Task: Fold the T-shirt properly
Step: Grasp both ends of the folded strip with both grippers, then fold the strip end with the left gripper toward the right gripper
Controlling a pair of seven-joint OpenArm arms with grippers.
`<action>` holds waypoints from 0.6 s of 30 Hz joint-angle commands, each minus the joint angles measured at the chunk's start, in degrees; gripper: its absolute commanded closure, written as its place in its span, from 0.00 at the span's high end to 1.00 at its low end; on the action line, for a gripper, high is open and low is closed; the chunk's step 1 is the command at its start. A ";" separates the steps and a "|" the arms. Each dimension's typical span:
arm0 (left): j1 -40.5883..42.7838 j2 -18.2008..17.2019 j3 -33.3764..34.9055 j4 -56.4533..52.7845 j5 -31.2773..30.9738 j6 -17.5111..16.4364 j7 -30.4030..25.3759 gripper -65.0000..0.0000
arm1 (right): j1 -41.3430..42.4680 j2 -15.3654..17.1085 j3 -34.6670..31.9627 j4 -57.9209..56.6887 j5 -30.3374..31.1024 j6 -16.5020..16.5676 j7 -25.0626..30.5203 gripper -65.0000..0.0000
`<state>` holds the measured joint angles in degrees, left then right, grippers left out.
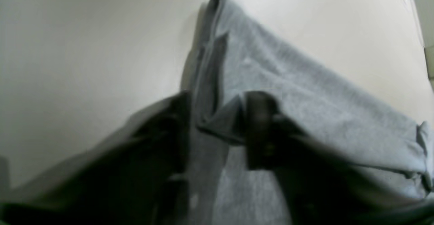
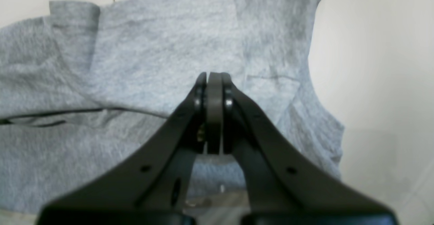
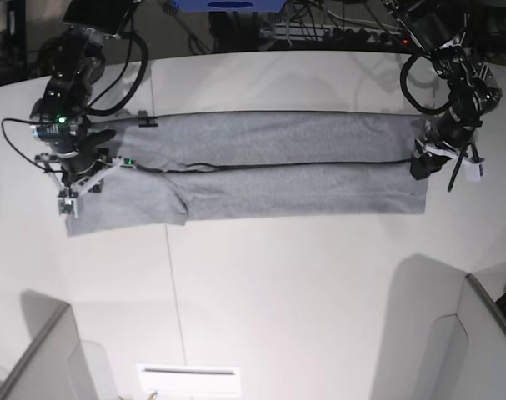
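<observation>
The heather-grey T-shirt [image 3: 278, 167] lies as a long folded band across the table, plain side up, with a dark fold line along its middle. My left gripper [image 3: 423, 162] is at the shirt's right end. In the left wrist view the gripper [image 1: 220, 130] is closing on a bunched fold of the T-shirt [image 1: 305, 99], which rises in a ridge away from it. My right gripper [image 3: 79, 179] is over the shirt's left end. In the right wrist view it [image 2: 214, 79] is shut with nothing between its pads, just above the fabric [image 2: 135, 65].
The white table [image 3: 278, 292] has a seam [image 3: 173, 283] running from front to back under the shirt's left part. Cables and dark equipment [image 3: 319, 29] lie along the back edge. Grey partition panels [image 3: 486, 350] stand at the front corners.
</observation>
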<state>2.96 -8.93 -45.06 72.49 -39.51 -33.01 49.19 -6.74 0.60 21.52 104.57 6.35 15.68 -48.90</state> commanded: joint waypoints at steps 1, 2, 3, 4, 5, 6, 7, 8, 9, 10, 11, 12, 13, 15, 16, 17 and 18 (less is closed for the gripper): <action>-0.19 -0.61 0.00 -0.44 0.43 0.27 0.88 0.20 | 0.55 0.32 0.15 1.23 0.29 0.10 1.39 0.00; -0.37 -0.61 -0.08 -1.24 0.43 0.27 0.88 0.13 | 0.37 0.32 0.15 1.23 0.29 0.10 1.39 0.00; -0.46 -0.87 -0.26 -2.29 0.43 0.27 0.79 0.04 | 0.37 0.32 0.15 1.23 0.29 0.10 1.39 0.00; -0.46 -1.58 -0.26 -3.17 0.43 0.27 0.70 0.00 | 0.37 0.32 0.24 1.23 0.29 0.10 1.21 0.00; -0.54 -2.10 -0.26 -3.87 0.43 0.27 0.70 0.00 | 0.28 0.32 0.24 1.23 0.29 0.10 1.12 0.00; -0.72 -2.37 -0.44 -4.31 0.43 0.27 0.44 0.00 | 0.28 0.32 0.42 1.23 0.38 0.19 1.12 0.00; -1.07 -2.72 -0.35 -4.58 0.43 0.27 -0.44 0.00 | 0.28 0.23 0.50 1.23 0.38 0.19 1.12 0.00; -1.07 -3.34 -0.08 -4.75 0.43 0.27 -1.32 0.00 | 0.19 0.23 0.59 1.23 0.38 0.19 1.12 0.00; -0.98 -3.95 0.00 -4.84 0.43 0.27 -2.02 0.00 | 0.11 0.23 0.59 1.23 0.38 0.19 1.12 0.00; -0.98 -4.39 0.00 -4.93 0.43 0.27 -2.73 0.00 | -0.42 0.23 0.50 1.23 0.38 0.19 1.12 0.00; -0.90 -4.74 -0.26 -4.84 0.43 0.27 -3.34 0.00 | -0.69 0.23 0.42 1.32 0.64 0.19 1.12 0.00; -0.90 -5.80 -0.26 -4.75 0.43 0.27 -3.87 0.00 | -0.86 0.23 0.59 1.58 1.96 0.19 1.12 0.00; -0.90 -6.68 -0.26 -4.84 0.43 0.27 -4.05 0.00 | -1.13 0.23 0.68 1.76 3.98 0.19 1.12 0.00; -0.90 -8.43 -0.08 -4.40 0.43 0.27 -3.96 0.00 | -2.53 0.67 0.68 2.02 8.11 0.19 1.04 0.00; -0.90 -8.87 -0.08 -4.05 0.43 0.27 -3.96 0.00 | -2.80 0.67 0.68 2.02 9.61 0.19 1.04 0.00; -0.90 -9.23 -0.08 -3.35 0.43 0.27 -3.96 0.00 | -3.06 0.76 0.68 2.02 10.75 0.19 1.04 0.00; -0.90 -9.49 -0.08 -2.29 0.43 0.27 -3.87 0.00 | -3.15 0.76 0.68 2.02 11.54 0.19 1.04 0.00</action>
<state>2.83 -17.52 -45.01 68.99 -37.60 -31.88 46.09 -10.57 0.78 22.06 105.43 17.02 15.86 -49.34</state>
